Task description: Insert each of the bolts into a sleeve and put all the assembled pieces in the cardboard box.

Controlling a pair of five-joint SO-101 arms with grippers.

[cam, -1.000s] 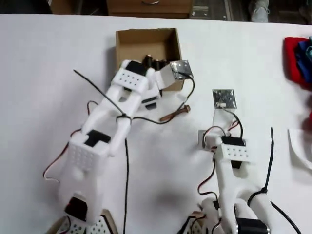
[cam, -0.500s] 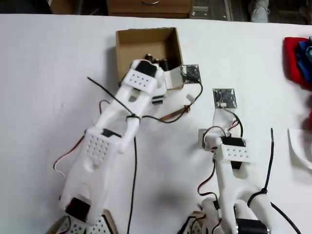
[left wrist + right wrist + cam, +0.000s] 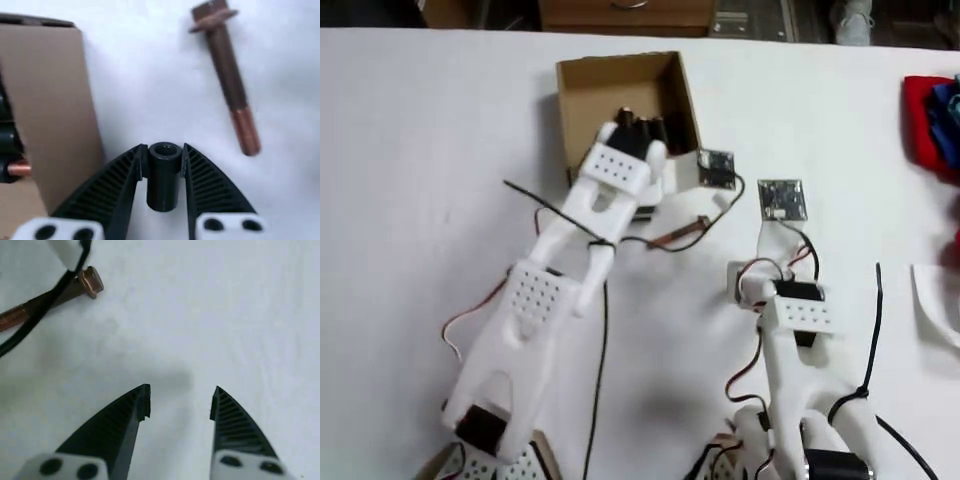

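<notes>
**Sleeve gripped, bolt on the table: snags and slips to watch**

The left gripper (image 3: 164,154) is clamped on 1 black sleeve (image 3: 164,176), bore facing out, just beside the box (image 3: 50,100) wall. The bolt (image 3: 226,75) lies flat on the table (image 3: 420,150), near the sleeve but apart from it. The right gripper (image 3: 180,401) hangs over bare table with its jaws wide and nothing between them.

Risks, as I judge them:
- The sleeve is pinched only at the fingertips, so a push from the bolt could tilt it or slide it out.
- A cable (image 3: 47,292) crosses the bolt's shank, so the right gripper could catch it when it goes for the bolt.
- The left arm sits against the box and could shove it, along with the pieces (image 3: 640,125) already inside.

Since 1 s ago, the left arm has swung toward the middle of the table. The right arm and the bolt have not moved.
</notes>
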